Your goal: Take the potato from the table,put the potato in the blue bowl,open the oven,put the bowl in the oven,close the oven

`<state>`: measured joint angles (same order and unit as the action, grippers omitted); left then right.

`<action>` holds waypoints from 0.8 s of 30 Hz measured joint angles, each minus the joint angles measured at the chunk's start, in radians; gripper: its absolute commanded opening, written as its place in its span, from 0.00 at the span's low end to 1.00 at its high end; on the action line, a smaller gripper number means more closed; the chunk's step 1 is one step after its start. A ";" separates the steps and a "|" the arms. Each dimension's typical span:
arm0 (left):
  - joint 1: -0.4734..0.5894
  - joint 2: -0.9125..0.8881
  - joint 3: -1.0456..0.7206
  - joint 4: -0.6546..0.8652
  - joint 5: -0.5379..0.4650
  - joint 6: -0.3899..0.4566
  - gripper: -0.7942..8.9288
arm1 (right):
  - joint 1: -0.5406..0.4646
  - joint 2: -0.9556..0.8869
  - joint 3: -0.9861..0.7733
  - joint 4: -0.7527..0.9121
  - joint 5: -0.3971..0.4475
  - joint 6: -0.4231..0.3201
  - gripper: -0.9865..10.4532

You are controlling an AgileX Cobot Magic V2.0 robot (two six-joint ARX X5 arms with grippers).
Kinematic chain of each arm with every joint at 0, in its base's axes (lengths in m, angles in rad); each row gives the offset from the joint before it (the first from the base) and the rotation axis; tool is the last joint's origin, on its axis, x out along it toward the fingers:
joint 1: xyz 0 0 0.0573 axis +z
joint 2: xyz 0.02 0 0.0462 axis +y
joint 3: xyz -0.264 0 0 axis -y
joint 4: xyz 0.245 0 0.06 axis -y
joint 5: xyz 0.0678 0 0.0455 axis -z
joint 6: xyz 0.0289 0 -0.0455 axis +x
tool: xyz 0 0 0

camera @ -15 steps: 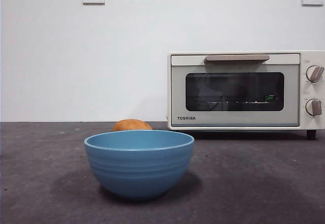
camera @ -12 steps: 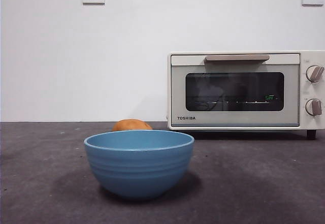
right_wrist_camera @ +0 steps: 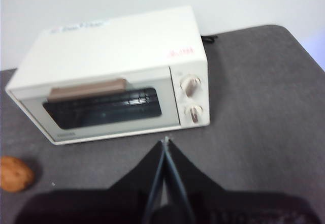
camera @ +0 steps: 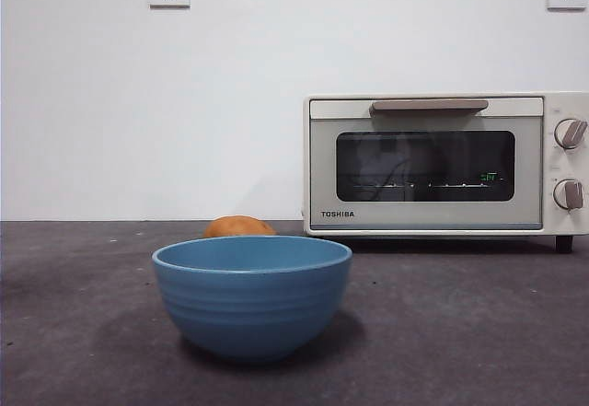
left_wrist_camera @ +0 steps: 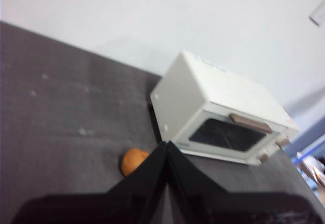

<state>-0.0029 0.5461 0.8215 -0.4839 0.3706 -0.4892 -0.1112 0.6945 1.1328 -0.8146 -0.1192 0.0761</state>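
Step one is not yet begun: the potato (camera: 239,226) lies on the desk (camera: 479,323) at front-view centre, behind the bowl (camera: 252,295), left of the closed oven (camera: 442,162). Left gripper (left_wrist_camera: 166,145) and right gripper (right_wrist_camera: 165,141) hang high, jaws clenched, empty. Next: spread jaws and descend on the potato.

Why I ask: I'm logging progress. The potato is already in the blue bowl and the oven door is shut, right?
Not quite. The potato is not in the blue bowl; it lies on the table behind it, as the front view shows. The oven door is indeed shut.
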 measured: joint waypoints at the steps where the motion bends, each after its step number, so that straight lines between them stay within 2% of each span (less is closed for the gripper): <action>1: 0.000 0.026 0.034 -0.032 0.011 0.003 0.08 | 0.000 0.023 0.020 -0.003 -0.014 0.005 0.08; 5: 0.000 0.124 0.163 -0.156 0.063 0.031 0.08 | 0.000 0.128 0.100 -0.030 -0.179 -0.003 0.08; 8: 0.000 0.174 0.229 -0.235 0.146 0.098 0.08 | 0.014 0.229 0.180 -0.049 -0.340 -0.012 0.08; 10: 0.000 0.200 0.257 -0.285 0.192 0.147 0.08 | 0.056 0.307 0.238 -0.060 -0.389 -0.013 0.08; 13: 0.000 0.223 0.272 -0.366 0.209 0.207 0.08 | 0.160 0.417 0.322 -0.082 -0.360 -0.013 0.08; 19: 0.000 0.255 0.272 -0.468 0.209 0.267 0.08 | 0.433 0.622 0.505 -0.092 -0.220 -0.021 0.09; 24: 0.000 0.261 0.272 -0.523 0.209 0.323 0.08 | 0.628 0.821 0.672 -0.153 -0.111 -0.070 0.09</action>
<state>-0.0029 0.8070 1.0939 -1.0073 0.5797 -0.1658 0.5171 1.5150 1.8050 -0.9676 -0.2306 0.0063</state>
